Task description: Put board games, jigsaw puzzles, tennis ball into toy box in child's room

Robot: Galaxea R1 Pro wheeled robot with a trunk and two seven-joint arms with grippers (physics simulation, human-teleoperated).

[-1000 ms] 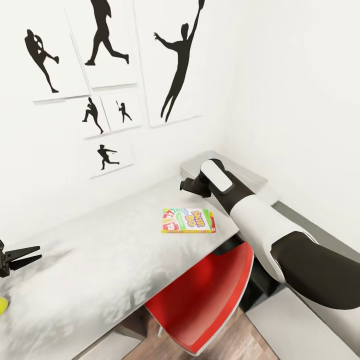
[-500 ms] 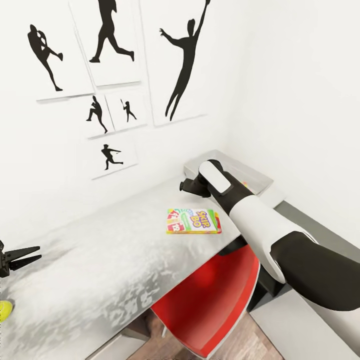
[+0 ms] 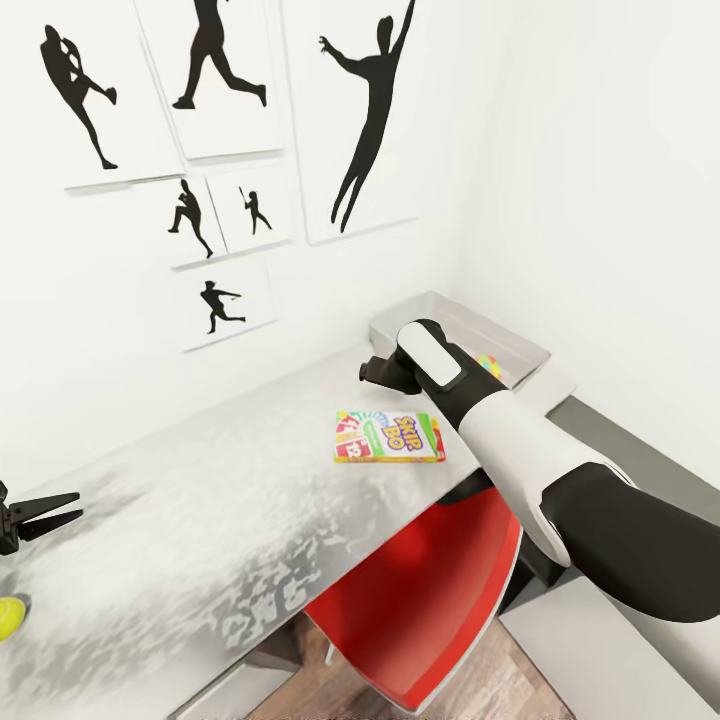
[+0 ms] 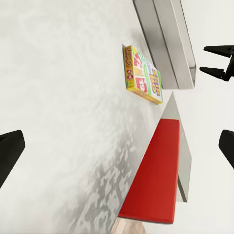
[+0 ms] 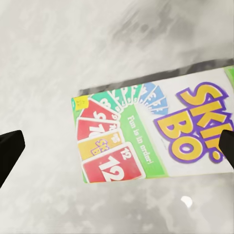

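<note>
A colourful Skip-Bo board game box (image 3: 390, 437) lies flat on the light grey table (image 3: 200, 520), near its front edge. My right gripper (image 3: 385, 372) hovers just behind and above it. In the right wrist view the box (image 5: 156, 136) lies below the open right gripper (image 5: 117, 148), whose fingers are wide apart and hold nothing. The pale grey toy box (image 3: 470, 312) stands in the back right corner, with something colourful (image 3: 488, 365) inside beside my arm. My left gripper (image 3: 45, 515) is open at the far left, above the yellow-green tennis ball (image 3: 8, 617).
A red chair (image 3: 420, 590) is tucked under the table's front edge, below the game box. Black silhouette sports pictures (image 3: 370, 110) hang on the white wall behind the table. The left wrist view shows the game box (image 4: 142, 75) and the chair (image 4: 151, 180) from afar.
The whole picture has shifted, so the camera moved: more of the toy box shows now. Both grippers keep their places in the picture and stay open. The game box lies still.
</note>
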